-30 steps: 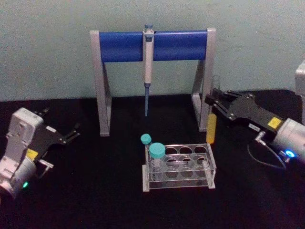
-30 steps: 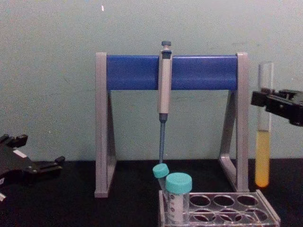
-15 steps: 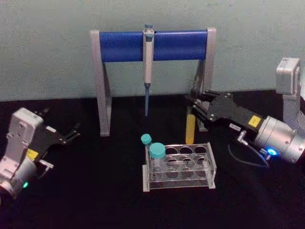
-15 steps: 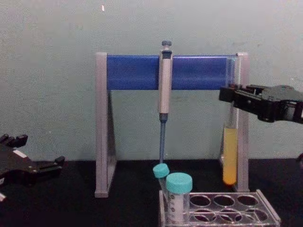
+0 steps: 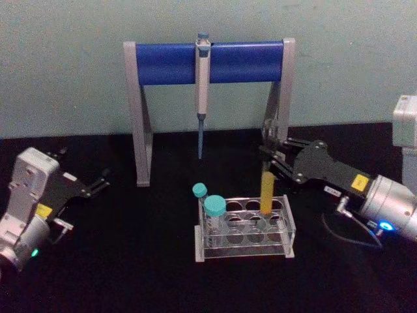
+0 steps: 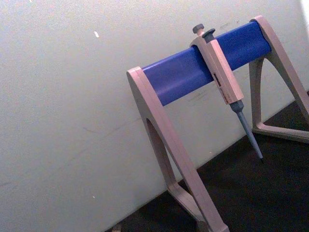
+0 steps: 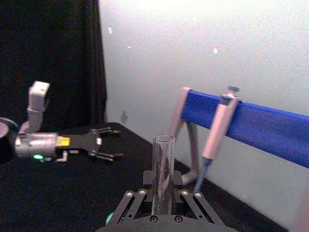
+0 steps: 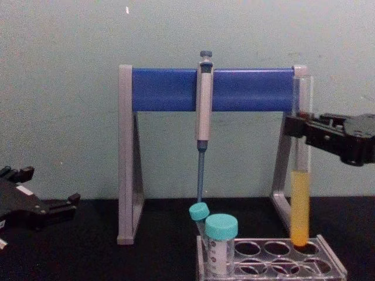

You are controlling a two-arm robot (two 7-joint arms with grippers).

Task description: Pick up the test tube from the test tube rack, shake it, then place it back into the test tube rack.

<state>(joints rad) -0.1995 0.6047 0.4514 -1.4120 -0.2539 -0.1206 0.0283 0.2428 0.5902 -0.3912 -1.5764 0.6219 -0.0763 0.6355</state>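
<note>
Glass test tube [image 8: 300, 193], clamped in right claw [image 8: 297, 126], hangs above plastic rack [image 5: 242, 246]; left claw [image 5: 103, 180] parked, apart.

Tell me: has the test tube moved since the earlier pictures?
Yes. The test tube, in the right gripper, came from right of the pipette stand's leg leftward over the test tube rack.

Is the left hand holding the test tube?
No, the right hand grips the test tube, while the open left hand sits far off at the left.
</note>
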